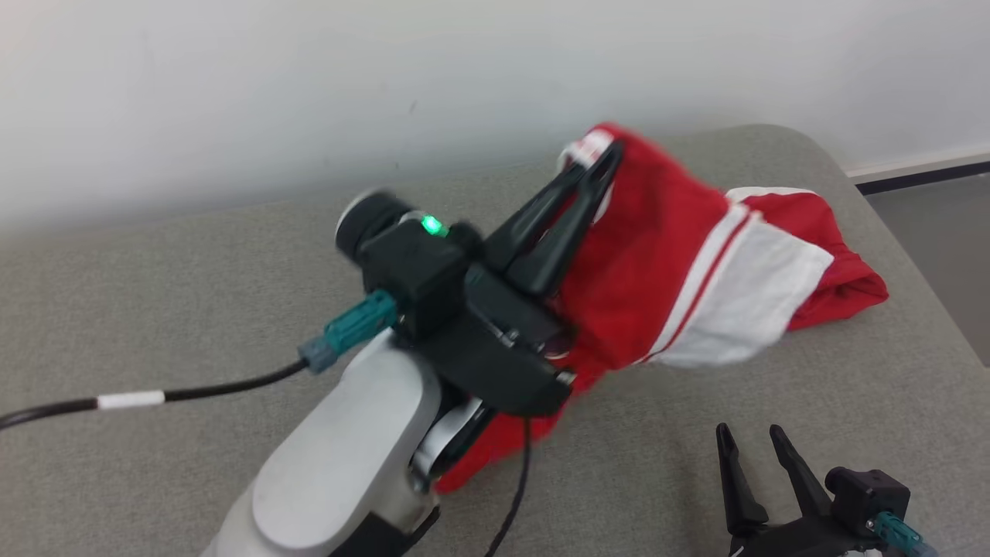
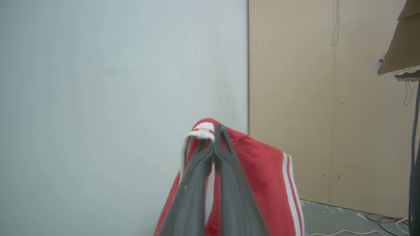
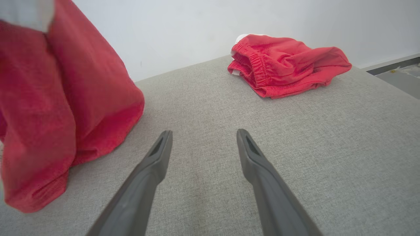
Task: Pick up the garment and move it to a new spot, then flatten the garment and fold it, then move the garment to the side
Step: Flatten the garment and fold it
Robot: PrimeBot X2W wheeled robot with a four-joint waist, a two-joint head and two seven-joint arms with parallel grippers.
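Garment (image 1: 642, 263), a crumpled red jersey with a white sleeve and red-white striped trim, hangs mid-scene from the left claw (image 1: 605, 155), clamped on its striped edge, its lower folds resting on the grey cushion (image 1: 155, 309), while the right claw (image 1: 750, 433) gapes wide, empty, near right.

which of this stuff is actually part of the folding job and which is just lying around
Part of the job: the red and white jersey, pinched in the shut left hand; the open, empty right hand; the grey cushion under it.
Just lying about: the red shorts at the cushion's far edge; the lampshade.
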